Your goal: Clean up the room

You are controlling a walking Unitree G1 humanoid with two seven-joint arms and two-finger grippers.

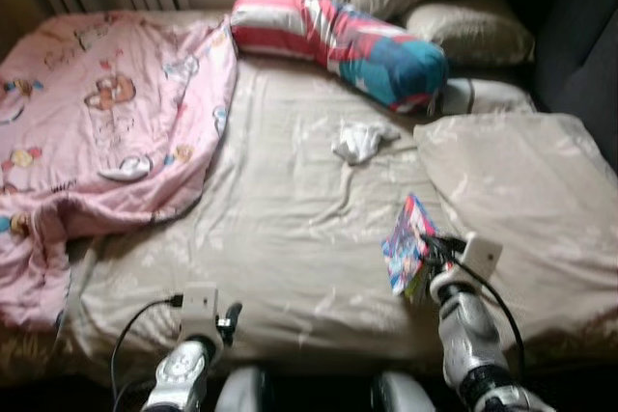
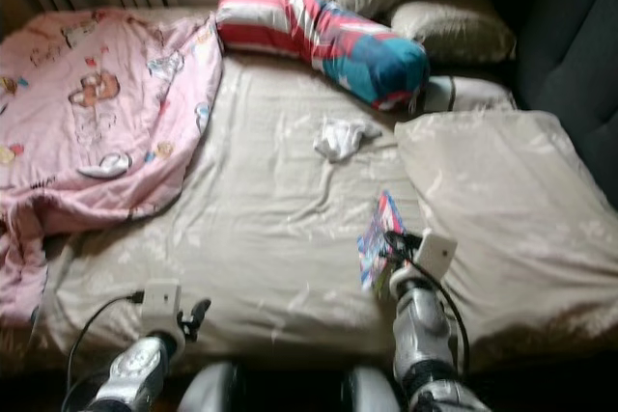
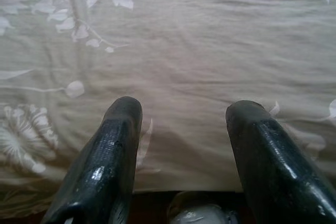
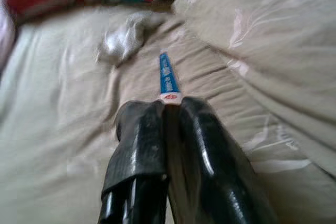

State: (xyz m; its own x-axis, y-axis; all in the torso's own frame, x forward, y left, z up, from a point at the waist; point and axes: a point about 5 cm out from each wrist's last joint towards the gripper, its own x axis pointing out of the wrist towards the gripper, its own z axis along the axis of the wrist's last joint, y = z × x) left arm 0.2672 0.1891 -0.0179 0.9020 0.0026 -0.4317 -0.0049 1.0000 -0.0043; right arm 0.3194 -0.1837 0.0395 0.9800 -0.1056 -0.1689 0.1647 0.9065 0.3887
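Nearest to me, the left gripper (image 3: 181, 129) hung low at the near edge of the bed (image 1: 290, 229), its two black fingers spread wide with nothing between them, only the beige sheet under it. It was idle, I judged.

A little further, the right gripper (image 4: 168, 106) had its fingers pressed together on the thin edge of a colourful packet (image 1: 409, 244). The packet stood upright in the grip, near the front of the bed, just beside the big beige pillow (image 1: 526, 200). In the right wrist view I saw only a narrow blue strip of it rising from between the fingers.

Here was my worry. The grip took the packet only at its right edge, so I judged it could swing or slip out if I moved the arm fast. It looked thin and smooth, and such a thing turns easily between two pads. If it fell, it could slide down between bed and robot.

Further away, a crumpled white cloth (image 1: 359, 140) lay on the sheet, well apart from both grippers. It was soft, so a shallow pinch might take the sheet with it. On the left lay the pink blanket (image 1: 97, 113) in a heap, and at the head the striped bolster (image 1: 338, 41).
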